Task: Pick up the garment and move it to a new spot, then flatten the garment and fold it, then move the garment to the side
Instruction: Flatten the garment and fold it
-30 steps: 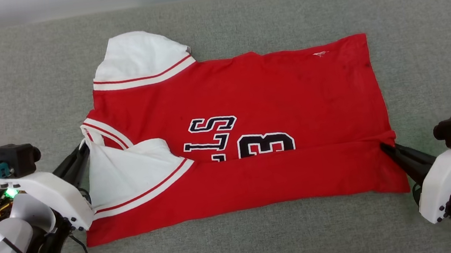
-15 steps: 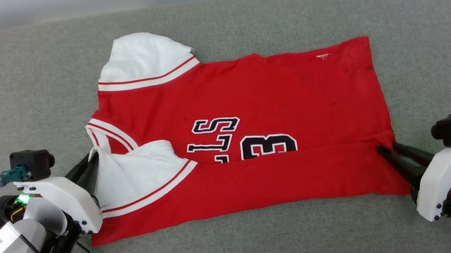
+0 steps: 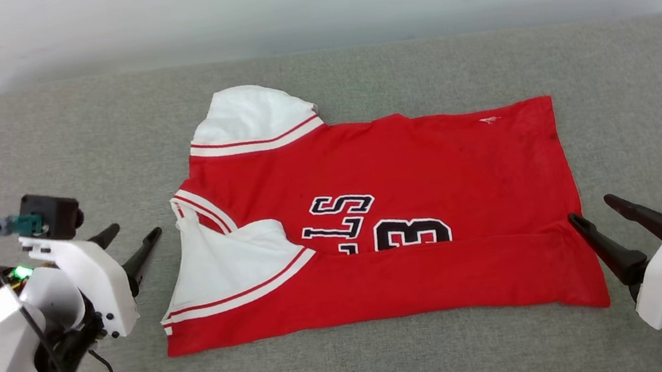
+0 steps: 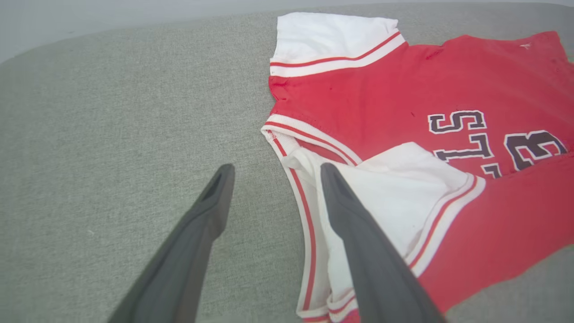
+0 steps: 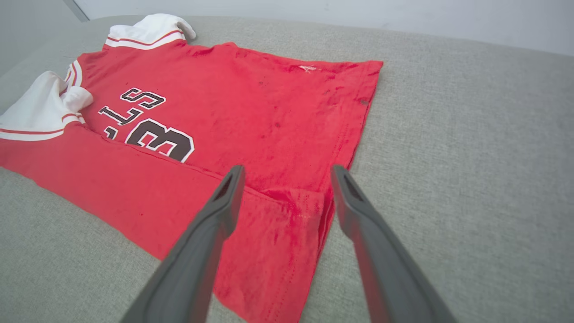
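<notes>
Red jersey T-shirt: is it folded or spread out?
Partly folded: the red jersey T-shirt has its near edge doubled over, covering half the number.

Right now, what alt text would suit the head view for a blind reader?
A red jersey with white sleeves lies on a grey cushion, its near edge folded over part of the number 3. The robot's left fingers and right fingers stand open beside its two ends, holding nothing.

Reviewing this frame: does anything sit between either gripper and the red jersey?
Nothing visible does. The left gripper stands open just off the garment, beside its folded white sleeve, with only bare grey cushion between them. The right gripper stands open at the garment's opposite edge.
</notes>
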Robot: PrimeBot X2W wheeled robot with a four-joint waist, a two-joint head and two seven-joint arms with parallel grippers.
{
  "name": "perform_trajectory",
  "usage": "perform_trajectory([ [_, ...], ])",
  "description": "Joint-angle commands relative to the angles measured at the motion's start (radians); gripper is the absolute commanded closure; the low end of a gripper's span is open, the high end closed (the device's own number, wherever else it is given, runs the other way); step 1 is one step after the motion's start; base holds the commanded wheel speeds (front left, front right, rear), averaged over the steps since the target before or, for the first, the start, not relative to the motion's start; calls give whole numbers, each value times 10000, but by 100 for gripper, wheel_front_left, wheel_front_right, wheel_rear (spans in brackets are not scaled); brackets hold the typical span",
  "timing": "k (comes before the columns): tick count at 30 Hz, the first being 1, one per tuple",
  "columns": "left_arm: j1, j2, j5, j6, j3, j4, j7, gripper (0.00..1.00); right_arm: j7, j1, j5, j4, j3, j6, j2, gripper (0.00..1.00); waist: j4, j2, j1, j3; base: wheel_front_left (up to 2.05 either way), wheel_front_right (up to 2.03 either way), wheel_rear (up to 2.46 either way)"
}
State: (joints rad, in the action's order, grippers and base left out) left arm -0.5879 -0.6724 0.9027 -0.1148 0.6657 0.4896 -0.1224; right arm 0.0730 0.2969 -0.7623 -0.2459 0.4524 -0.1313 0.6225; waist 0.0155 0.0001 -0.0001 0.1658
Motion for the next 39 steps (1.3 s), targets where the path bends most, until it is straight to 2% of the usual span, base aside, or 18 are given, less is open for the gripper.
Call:
perform_trajectory([
  [1,-131,-80,100,-22,51,-123,-299,0,72,-133,75,77,-79,11,-71,0,90,-1,1,-115,0,0,0],
  [9,-557,-713,869,35,764,-1340,-3854,0,482,-484,432,481,-548,10,-291,0,230,-1,1,-311,0,0,0],
  [16,-615,-891,933,175,1443,-1965,-5671,0,758,-557,617,729,-772,11,-465,0,159,-1,1,-267,0,0,0],
  [20,-457,-918,835,234,1760,-1844,-6161,0,829,-523,698,830,-816,11,-556,0,16,-1,1,-168,0,0,0],
  [26,-154,-757,867,224,1978,-1385,-6195,0,876,-364,794,914,-825,11,-648,0,-221,-1,1,90,0,0,0],
  [35,256,45,1024,102,2403,-139,-5987,0,924,-121,875,903,-754,11,-714,0,-392,-1,1,367,0,0,0],
  [36,265,119,1060,66,2418,-25,-5963,26,945,-90,870,908,-746,11,-695,0,-400,-1,1,361,0,0,0],
  [37,254,171,1077,50,2438,51,-5914,87,950,-69,869,918,-743,11,-661,0,-403,-1,1,347,0,0,0],
  [38,248,173,1110,23,2466,103,-5888,100,972,-36,891,939,-741,11,-608,0,-399,-1,1,324,0,0,0],
  [39,228,159,1135,-23,2497,119,-5893,100,987,-6,902,963,-743,11,-548,0,-388,-1,1,286,0,0,0],
])
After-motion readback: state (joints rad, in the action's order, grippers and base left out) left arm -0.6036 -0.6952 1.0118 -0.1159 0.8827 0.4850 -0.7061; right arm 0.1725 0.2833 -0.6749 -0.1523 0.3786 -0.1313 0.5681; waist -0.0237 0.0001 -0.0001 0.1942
